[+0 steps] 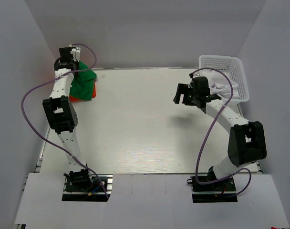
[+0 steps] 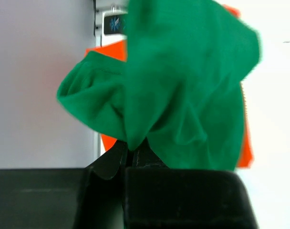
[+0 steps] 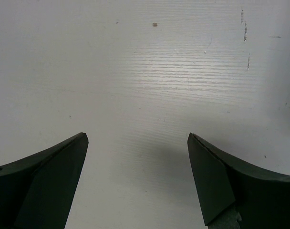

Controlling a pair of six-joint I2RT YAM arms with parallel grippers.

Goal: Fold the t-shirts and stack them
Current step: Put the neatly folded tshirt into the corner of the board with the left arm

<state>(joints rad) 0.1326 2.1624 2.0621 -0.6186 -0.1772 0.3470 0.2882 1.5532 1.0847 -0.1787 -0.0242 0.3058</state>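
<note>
In the upper left of the top view, we see the left gripper (image 2: 133, 151) pinched shut on a fold of the green t-shirt (image 1: 84, 80). It drapes over the orange-red t-shirt (image 1: 76, 98) on the worktop (image 1: 145, 129). Our right gripper (image 3: 138, 143) hovers wide open and empty near the white lattice basket (image 1: 233, 67), upper right.

Bright, even light from above puts a pale sheen on my white wood-grain tabletop (image 1: 150, 119). In my left wrist view the bright green cloth t-shirt (image 2: 183, 81) is blurred; my right jaws throw a soft shadow.
</note>
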